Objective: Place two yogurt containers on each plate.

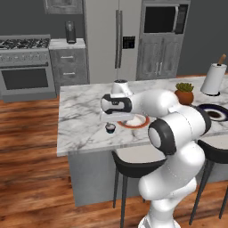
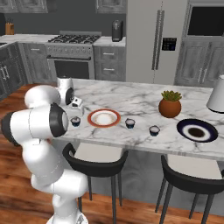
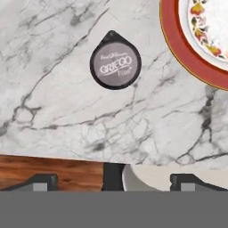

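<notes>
The claw [image 3: 113, 178] hangs open and empty above the marble surface [image 3: 67, 129]. The nearest yogurt cup [image 3: 115, 60] stands just beside the red-rimmed plate [image 3: 178, 53]; no cup is plated yet. Next, I judge: centre over it and descend. Two cups [image 2: 130, 123] and the dark plate [image 2: 197, 130] wait farther off.

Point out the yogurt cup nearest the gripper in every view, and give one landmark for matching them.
Left base view: yogurt cup, just under the gripper, left of the orange-rimmed plate.
Right base view: the cup lies left of that plate.
Hand view: upper centre, lid up.
Shared landmark: the orange-rimmed plate.
</notes>
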Robot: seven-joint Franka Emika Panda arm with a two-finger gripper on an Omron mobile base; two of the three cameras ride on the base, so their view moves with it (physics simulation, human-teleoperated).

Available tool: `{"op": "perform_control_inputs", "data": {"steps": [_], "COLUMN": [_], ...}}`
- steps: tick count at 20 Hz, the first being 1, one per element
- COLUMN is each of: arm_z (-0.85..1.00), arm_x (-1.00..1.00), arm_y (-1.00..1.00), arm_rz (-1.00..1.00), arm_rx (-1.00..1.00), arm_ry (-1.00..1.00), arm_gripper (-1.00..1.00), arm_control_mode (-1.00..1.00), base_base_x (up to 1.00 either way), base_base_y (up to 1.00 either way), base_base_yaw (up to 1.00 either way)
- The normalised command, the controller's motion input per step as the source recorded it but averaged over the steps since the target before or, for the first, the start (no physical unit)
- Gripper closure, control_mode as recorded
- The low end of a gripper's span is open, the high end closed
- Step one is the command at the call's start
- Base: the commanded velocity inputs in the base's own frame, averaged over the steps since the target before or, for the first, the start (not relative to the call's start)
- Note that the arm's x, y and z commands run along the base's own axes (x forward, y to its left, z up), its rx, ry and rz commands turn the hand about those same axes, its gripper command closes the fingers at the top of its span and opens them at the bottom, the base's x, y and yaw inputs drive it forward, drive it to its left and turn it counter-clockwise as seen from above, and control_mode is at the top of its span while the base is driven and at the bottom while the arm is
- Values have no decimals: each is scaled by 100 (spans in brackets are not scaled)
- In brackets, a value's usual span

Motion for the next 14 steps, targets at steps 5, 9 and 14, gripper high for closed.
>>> {"op": "perform_control_inputs", "data": {"steps": [5, 9, 14], "arm_z": [-22, -22, -21], "arm_x": [36, 34, 26], "arm_y": [0, 0, 0], "arm_rz": [0, 0, 0], "arm_rx": [0, 0, 0], "arm_ry": [0, 0, 0], "arm_gripper": [-100, -100, -100], "arm_control_mode": [-100, -100, -100], "base_base_x": [0, 0, 0], "base_base_y": [0, 0, 0], "base_base_yaw": [0, 0, 0]}}
